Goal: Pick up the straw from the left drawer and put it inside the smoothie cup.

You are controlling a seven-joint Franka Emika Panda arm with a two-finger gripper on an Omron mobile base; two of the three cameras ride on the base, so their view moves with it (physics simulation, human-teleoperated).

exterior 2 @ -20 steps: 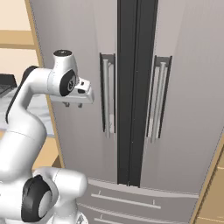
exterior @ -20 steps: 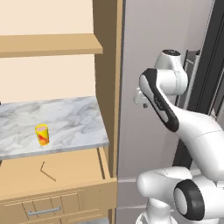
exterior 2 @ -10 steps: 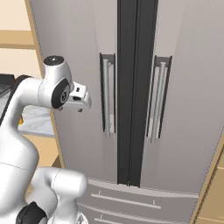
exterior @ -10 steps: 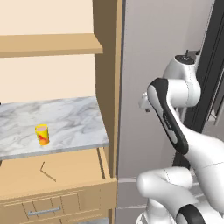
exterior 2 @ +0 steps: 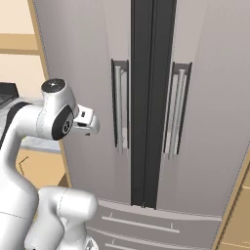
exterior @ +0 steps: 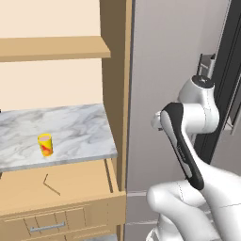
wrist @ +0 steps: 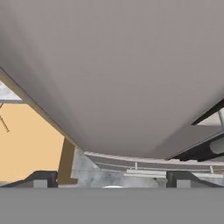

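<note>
Presently: left drawer (exterior: pixel 61 223) open, lower left; straw (exterior: pixel 50 183) inside, ungrasped; smoothie cup (exterior: pixel 45 144) strawless. Gripper (exterior 2: pixel 90 124) centre-left faces fridge; fingers spread wide. All steps left.

Grey double-door fridge (exterior 2: pixel 195 73) with two vertical silver handles (exterior 2: pixel 118 105) and a dark centre seam. Light-wood cabinet post (exterior: pixel 115 70), wooden shelf (exterior: pixel 52 48), marble worktop (exterior: pixel 75 129), cream wall (exterior: pixel 47 89). Even light.

One cup, one straw, one open drawer.
Beside them: one yellow cup (exterior: pixel 45 144), one straw (exterior: pixel 51 184), one drawer (exterior: pixel 61 207), two fridge handles (exterior 2: pixel 118 110).
</note>
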